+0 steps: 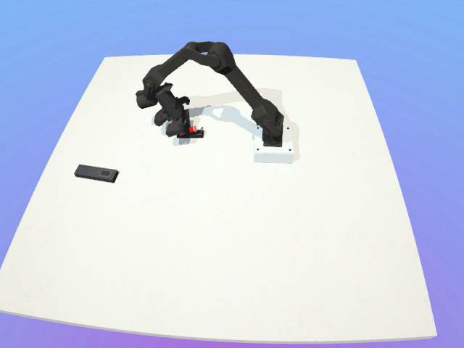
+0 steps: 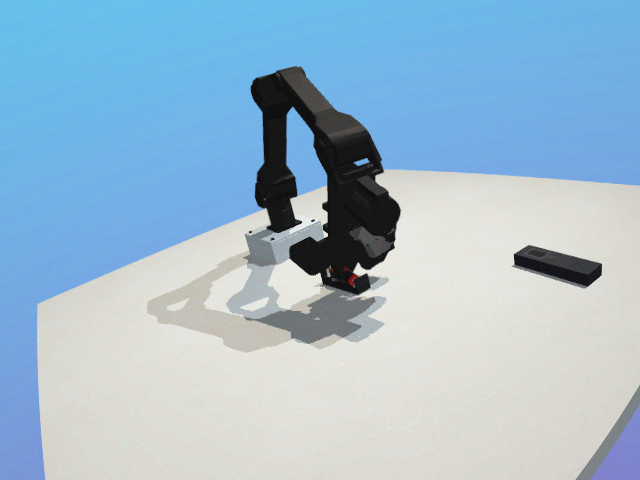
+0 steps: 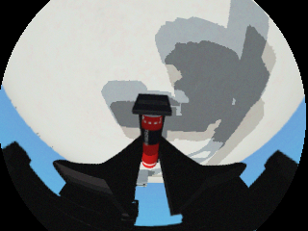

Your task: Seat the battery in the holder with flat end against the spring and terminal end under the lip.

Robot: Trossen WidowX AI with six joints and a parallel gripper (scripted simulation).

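Tool [image 3: 149, 166] clenched on the red battery [image 3: 150, 141], low over the holder [image 1: 191, 135] at upper centre of the worktop [image 1: 225, 243]; seating looks partial, release and retreat pending.

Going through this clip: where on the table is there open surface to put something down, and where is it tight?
Open: the wide near stretch of the table below the flat black device and the white arm base, and the strip between them. Tight: around the holder, where the gripper grips the red battery, and toward the base.
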